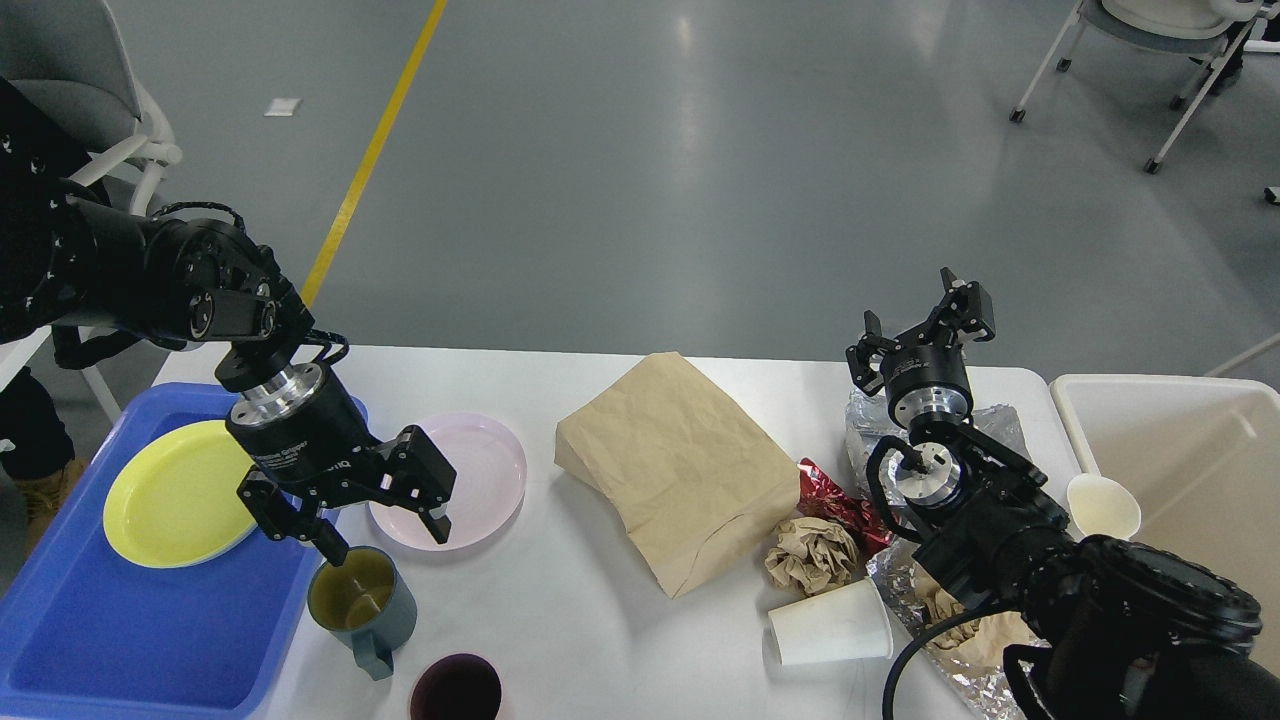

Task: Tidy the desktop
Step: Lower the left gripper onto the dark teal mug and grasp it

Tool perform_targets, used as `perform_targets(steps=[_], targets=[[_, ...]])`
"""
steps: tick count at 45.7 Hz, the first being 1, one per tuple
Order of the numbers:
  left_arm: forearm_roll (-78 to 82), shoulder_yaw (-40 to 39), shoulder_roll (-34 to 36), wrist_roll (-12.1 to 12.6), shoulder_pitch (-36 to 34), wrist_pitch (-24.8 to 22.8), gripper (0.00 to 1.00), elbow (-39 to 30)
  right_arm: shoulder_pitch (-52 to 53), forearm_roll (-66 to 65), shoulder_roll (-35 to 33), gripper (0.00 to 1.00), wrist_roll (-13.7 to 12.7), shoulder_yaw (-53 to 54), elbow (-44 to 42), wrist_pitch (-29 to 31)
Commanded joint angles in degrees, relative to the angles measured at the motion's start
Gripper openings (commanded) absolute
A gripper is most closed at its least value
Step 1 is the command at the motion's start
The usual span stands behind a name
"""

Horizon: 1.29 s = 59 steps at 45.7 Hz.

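Note:
The white desktop (600, 640) carries dishes on the left and rubbish on the right. My left gripper (385, 535) is open and points down. One fingertip is well above the rim of a teal mug (378, 612), the other is over a pink plate (490, 460). A blue tray (150, 630) at the left holds a yellow plate (170, 490). A dark purple cup (455, 690) stands at the front edge. My right gripper (920, 315) is open and empty, raised above crumpled foil (868, 432) at the back right.
A brown paper bag (680, 460) lies mid-table. A red wrapper (830, 500), a crumpled paper ball (810, 555) and a tipped white paper cup (830, 625) lie right of it. A cream bin (1180, 450) stands at the far right, a small white cup (1100, 505) at its edge.

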Motion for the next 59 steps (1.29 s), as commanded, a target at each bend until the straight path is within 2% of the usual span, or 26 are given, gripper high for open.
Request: perform_targets(steps=[1,5,15,18,24,28,40,51,59], targets=[[0.1,4.4,0.3,0.1,0.6,0.0,0.99,-0.2,-0.1,0.1,0.0,1.0,0.0,0.0,-0.1,0.0],[0.0,5.6,1.8,-0.2,1.4,0.0,0.99,-0.1,-0.1,0.1,0.0,1.0,0.0,0.0,0.0,0.0],[0.0,8.2,2.2,1.4,4.3,2.1,0.99,-0.3,-0.1,0.0,0.0,1.0,0.0,-0.1,0.0,0.0],[0.1,8.4,2.2,3.6,4.3,3.8,0.98,-0.5,-0.1,0.0,0.0,1.0,0.0,-0.1,-0.1,0.0],[0.0,8.3,2.3,11.5,5.1,9.8,0.98,-0.5,-0.1,0.0,0.0,1.0,0.0,-0.1,0.0,0.0],[-0.1,8.0,2.7,14.2,6.3,13.9,0.98,-0.5,-0.1,0.0,0.0,1.0,0.0,-0.1,-0.1,0.0],[-1.1,6.0,2.5,14.5,9.1,17.9,0.98,-1.1,-0.1,0.0,0.0,1.0,0.0,-0.1,0.0,0.0],[-2.9,4.4,2.3,14.5,11.4,24.0,0.97,-2.1,-0.1,0.0,0.0,1.0,0.0,-0.1,-0.1,-0.1],[-3.1,3.0,2.3,14.9,12.4,26.8,0.96,-3.5,-0.1,0.0,0.0,1.0,0.0,-0.1,0.0,0.0]])
